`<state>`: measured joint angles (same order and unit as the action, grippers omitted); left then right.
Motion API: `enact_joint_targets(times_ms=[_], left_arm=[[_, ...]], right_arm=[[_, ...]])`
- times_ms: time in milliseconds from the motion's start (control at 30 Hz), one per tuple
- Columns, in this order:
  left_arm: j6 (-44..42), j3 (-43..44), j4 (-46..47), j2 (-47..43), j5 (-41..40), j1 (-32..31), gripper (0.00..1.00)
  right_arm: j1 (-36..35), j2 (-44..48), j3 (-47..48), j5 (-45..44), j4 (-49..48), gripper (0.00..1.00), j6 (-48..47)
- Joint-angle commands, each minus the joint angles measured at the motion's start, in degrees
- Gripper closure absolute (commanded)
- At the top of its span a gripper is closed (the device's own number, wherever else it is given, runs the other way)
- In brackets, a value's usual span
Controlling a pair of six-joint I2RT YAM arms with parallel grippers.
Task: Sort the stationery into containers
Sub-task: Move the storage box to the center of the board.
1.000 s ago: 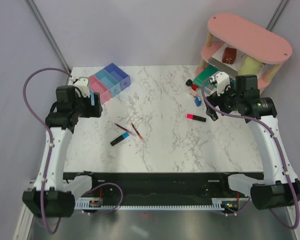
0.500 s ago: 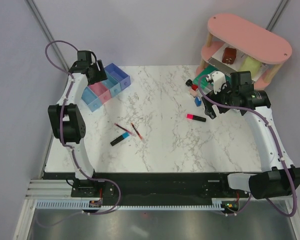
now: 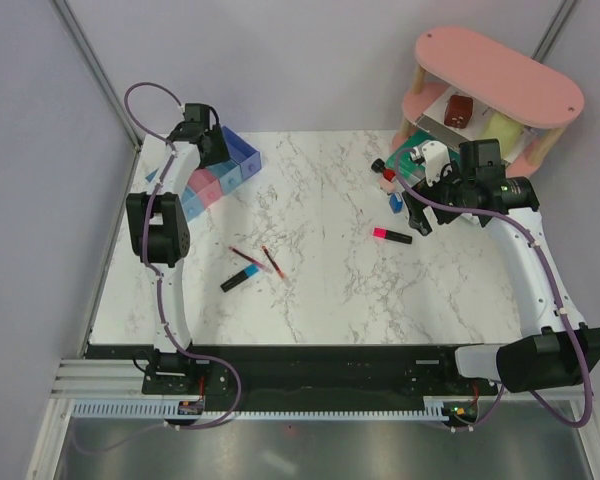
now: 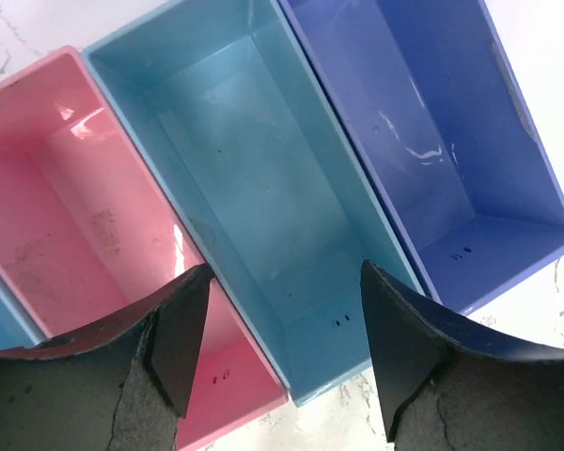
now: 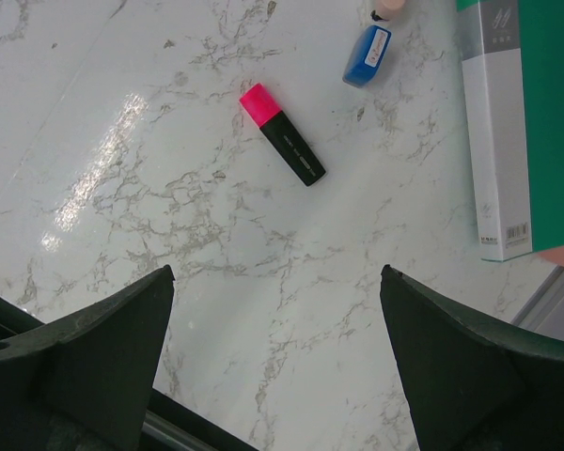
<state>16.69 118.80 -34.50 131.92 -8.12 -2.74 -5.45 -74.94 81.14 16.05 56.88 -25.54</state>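
The containers are four joined bins at the far left: dark blue (image 3: 244, 152), light blue (image 3: 224, 170), pink (image 3: 204, 186), light blue (image 3: 187, 204). My left gripper (image 3: 209, 150) hovers over them, open and empty. In the left wrist view (image 4: 287, 348) its fingers straddle the near ends of the pink bin (image 4: 66, 197) and the light blue bin (image 4: 263, 169), with the dark blue bin (image 4: 423, 122) beside; all look empty. My right gripper (image 3: 416, 214) is open and empty above a pink-ended marker (image 3: 391, 235) (image 5: 282, 146) and a blue eraser (image 3: 395, 202) (image 5: 368, 54). A blue-ended marker (image 3: 240, 278) and two red pens (image 3: 245, 256) (image 3: 272, 260) lie mid-table.
A pink oval two-tier shelf (image 3: 500, 85) at the far right holds a brown block (image 3: 458, 110) and a pale green cylinder (image 3: 500, 128). A green and white box (image 5: 517, 122) lies by it. A red-black block (image 3: 380, 167) and a pinkish block (image 3: 387, 183) lie near the box.
My left arm has swung from the table's left side down and across over the bins. My right gripper has shifted slightly toward the far side. The stationery has not moved.
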Motion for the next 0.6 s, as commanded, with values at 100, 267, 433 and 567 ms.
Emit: enact_joint_targets(times_ms=[100,267,433,567], left_arm=[[3.0,1.7,-1.71,-0.6,-4.19,0.63,0.28],[3.18,1.69,-1.89,0.0,-3.66,0.63,0.29],[1.86,2.48,-1.97,3.6,-3.66,0.63,0.4],[-0.16,5.2,-2.06,6.94,-3.83,0.55,0.54]], right_arm=[[0.0,-0.12,-0.11,-0.32,-0.28,0.02,-1.09],[0.0,-0.73,0.24,0.2,-1.07,0.02,-0.74],[0.0,-0.91,0.42,0.38,-1.07,0.02,-0.83],[0.0,-0.91,-0.28,-0.23,-1.69,0.02,-1.35]])
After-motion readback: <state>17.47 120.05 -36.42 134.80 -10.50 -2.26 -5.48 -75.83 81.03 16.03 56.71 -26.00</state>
